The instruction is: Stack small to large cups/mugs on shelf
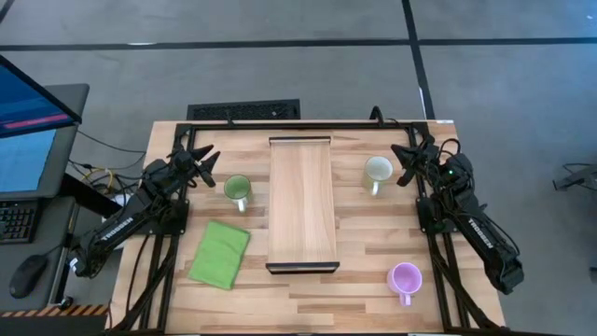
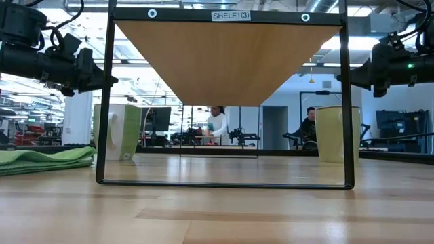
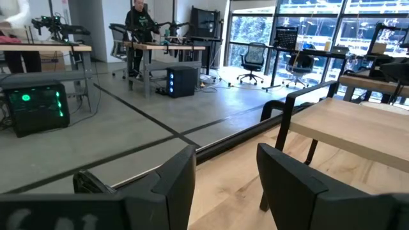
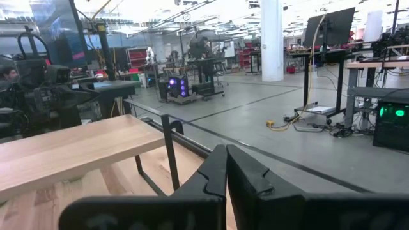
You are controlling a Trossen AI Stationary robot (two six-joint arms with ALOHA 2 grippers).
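Note:
The shelf (image 1: pixel 301 205) is a long light-wood board on a dark frame, standing in the middle of the table. The light green mug (image 1: pixel 237 189) stands upright left of it. The white mug (image 1: pixel 378 172) stands right of it near the far end, and the light purple mug (image 1: pixel 405 278) stands at the near right. My left gripper (image 1: pixel 207 159) hovers open and empty, just beyond the green mug toward the far left; its gap shows in the left wrist view (image 3: pixel 227 176). My right gripper (image 1: pixel 408 157) hovers shut and empty, right of the white mug; it also shows in the right wrist view (image 4: pixel 225 172).
A folded green cloth (image 1: pixel 220 253) lies flat on the table near the left front, by the shelf's near end. A dark frame rail (image 1: pixel 308 123) runs along the table's far edge. The slatted tabletop (image 1: pixel 308 299) shows bare wood in front of the shelf.

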